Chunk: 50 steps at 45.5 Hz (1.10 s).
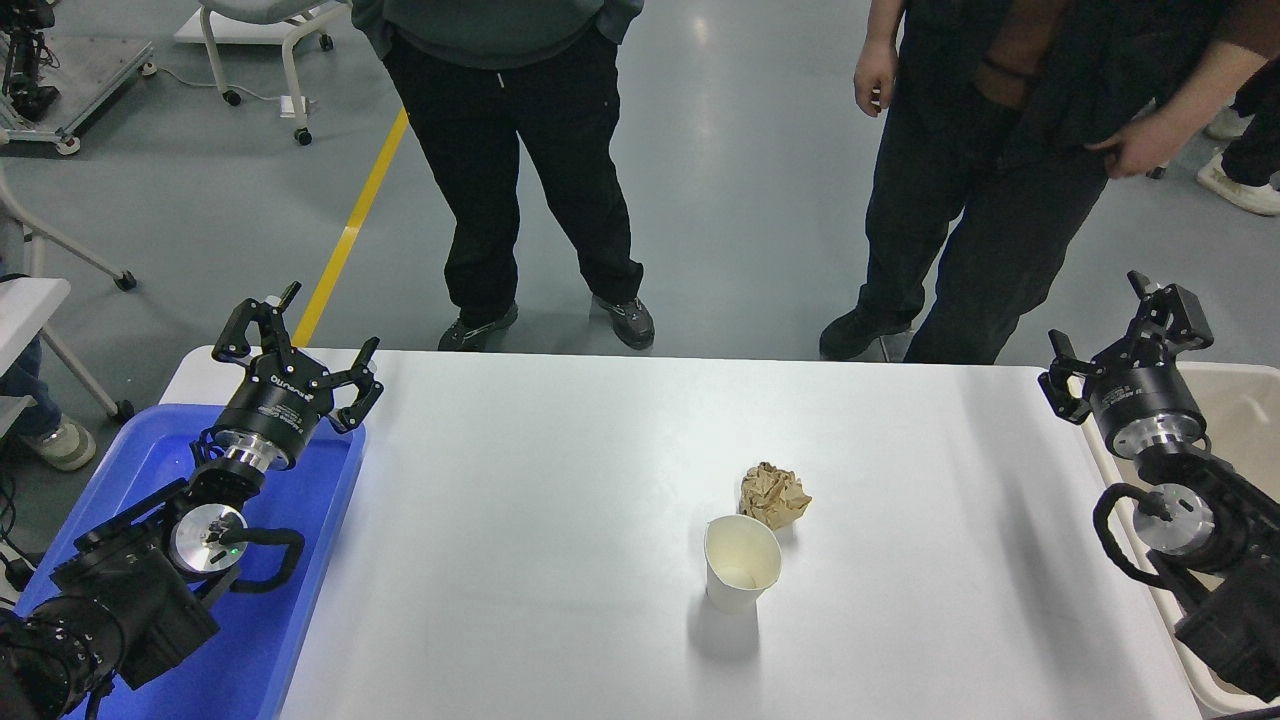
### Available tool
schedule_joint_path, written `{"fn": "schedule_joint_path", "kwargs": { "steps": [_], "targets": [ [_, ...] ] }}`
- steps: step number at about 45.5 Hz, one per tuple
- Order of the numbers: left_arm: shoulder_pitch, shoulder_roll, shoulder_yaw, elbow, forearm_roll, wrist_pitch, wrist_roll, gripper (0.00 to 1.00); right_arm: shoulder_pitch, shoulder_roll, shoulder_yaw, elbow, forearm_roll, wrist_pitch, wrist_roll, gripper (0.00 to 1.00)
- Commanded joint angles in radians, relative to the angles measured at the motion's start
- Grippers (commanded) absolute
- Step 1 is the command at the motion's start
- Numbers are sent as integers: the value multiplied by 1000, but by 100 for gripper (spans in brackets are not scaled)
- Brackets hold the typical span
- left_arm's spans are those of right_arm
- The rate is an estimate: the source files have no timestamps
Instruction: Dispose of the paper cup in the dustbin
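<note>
With right gripper [1118, 340] jaws apart, reach to paper cup [741, 574] left of dustbin [1250, 400], grasping clear of paper ball [774, 496].

Bright, even overhead light — sharp focus, soft glare on table [560, 520].

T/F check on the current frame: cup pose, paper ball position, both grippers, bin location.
1. The paper cup stands upright on the table. True.
2. The brown paper ball lies inside the cup. False: it sits on the table just behind the cup.
3. The right gripper holds the cup. False: it is open and empty, over the table's right edge, far from the cup.
4. The left gripper is open above the blue tray. True.
5. The dustbin is at the table's left. False: it is off the right edge.
</note>
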Motion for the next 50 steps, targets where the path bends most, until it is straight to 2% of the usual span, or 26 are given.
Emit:
{"fn": "schedule_joint_path", "kwargs": {
  "steps": [1, 23, 30, 41, 50],
  "targets": [
    [0, 0, 1, -1, 0, 0, 0, 100, -4, -4, -5, -2, 0, -1, -1, 99],
    [0, 0, 1, -1, 0, 0, 0, 100, -2, -5, -16, 4, 0, -3, -1, 99],
    [0, 0, 1, -1, 0, 0, 0, 100, 9, -59, -35, 2, -2, -4, -2, 99],
    [0, 0, 1, -1, 0, 0, 0, 100, 90, -194, -226, 10, -2, -6, -2, 99],
    [0, 0, 1, 1, 0, 0, 0, 100, 211, -297, -499, 19, -5, -1, -4, 99]
  ]
}}
